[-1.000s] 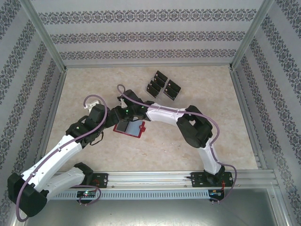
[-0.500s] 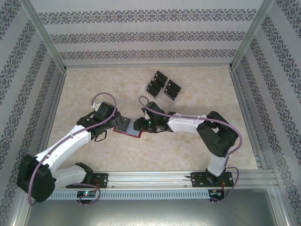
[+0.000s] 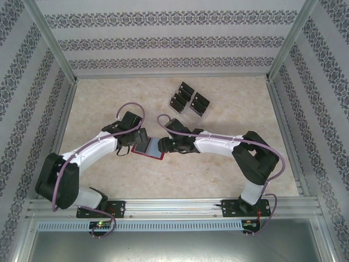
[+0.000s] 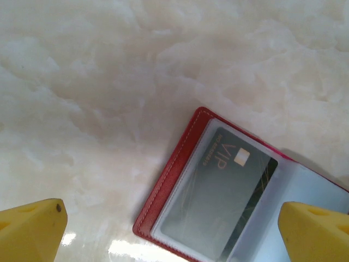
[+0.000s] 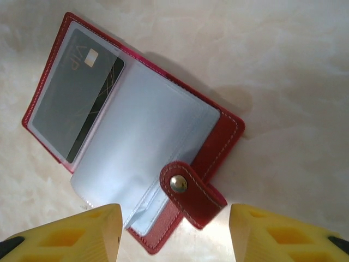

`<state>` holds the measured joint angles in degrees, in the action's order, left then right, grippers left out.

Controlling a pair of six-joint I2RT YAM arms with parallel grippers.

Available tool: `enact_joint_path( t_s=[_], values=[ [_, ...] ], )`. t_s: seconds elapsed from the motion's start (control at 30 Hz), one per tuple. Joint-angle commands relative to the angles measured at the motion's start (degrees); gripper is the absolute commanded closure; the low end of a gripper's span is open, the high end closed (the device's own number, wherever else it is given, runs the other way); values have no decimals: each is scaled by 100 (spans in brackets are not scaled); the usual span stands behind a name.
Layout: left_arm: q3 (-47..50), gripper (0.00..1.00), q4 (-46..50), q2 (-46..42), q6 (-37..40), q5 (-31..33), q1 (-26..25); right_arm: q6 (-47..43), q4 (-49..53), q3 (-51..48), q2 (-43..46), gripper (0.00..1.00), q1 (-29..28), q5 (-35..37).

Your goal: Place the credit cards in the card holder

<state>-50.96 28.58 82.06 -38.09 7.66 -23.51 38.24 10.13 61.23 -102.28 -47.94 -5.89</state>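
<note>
Card holder [image 5: 163, 136] lies flat and open on the table [image 3: 218, 180], between the two arms, just in front of their wrists. Red cover down, clear plastic sleeves [image 5: 158, 147] up, snap tab [image 5: 191, 192] flopped out to one side, unfastened. Open face up makes sense: the sleeve mouths are reachable from above.

One black VIP card [image 5: 76, 93] sits fully inside the outer sleeve, against the stitched edge. The next sleeve over it looks empty and pale.

Left gripper [image 4: 174, 232] hovers over the card end of the holder, fingers wide apart, nothing between them; one tip is over bare table, the other over the sleeve side. Right gripper [image 5: 177, 237] hovers at the tab end, fingers also spread, empty, straddling the holder's corner. Neither touches the holder as far as I can tell. Likely reason for one arm at each end: one can pin the holder while the other feeds a card.

Other credit cards [image 3: 187, 100] stand in rows in a clear rack [image 3: 192, 112] toward the far side of the table, well apart from the holder. Judgement: task early, one card in, most not yet loaded. Next probably a reach to the rack.
</note>
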Motion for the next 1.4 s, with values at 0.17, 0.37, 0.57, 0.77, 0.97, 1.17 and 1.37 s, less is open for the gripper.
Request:
enact_joint_path(
  t_s=[0.17, 0.37, 0.57, 0.77, 0.97, 1.17, 1.37],
  values=[
    [-478, 0, -101, 628, 510, -289, 274, -637, 646, 662, -629, 45, -187, 581],
    [-591, 0, -80, 961, 616, -423, 366, -883, 848, 803, -818, 50, -251, 780],
    [-626, 0, -80, 1121, 680, -474, 376, -1002, 868, 627, -738, 63, -276, 856],
    [-576, 0, -63, 1163, 688, -545, 371, -1107, 900, 352, -507, 79, -272, 947],
    [-344, 0, -72, 962, 596, -677, 345, -1261, 980, 99, -279, 91, -268, 1067],
    [-74, 0, -13, 513, 427, -745, 208, -1583, 1093, -230, 93, 94, -259, 995],
    [40, 0, 132, 65, 281, -771, 42, -2251, 1519, -505, 472, 96, -257, 959]
  ],
)
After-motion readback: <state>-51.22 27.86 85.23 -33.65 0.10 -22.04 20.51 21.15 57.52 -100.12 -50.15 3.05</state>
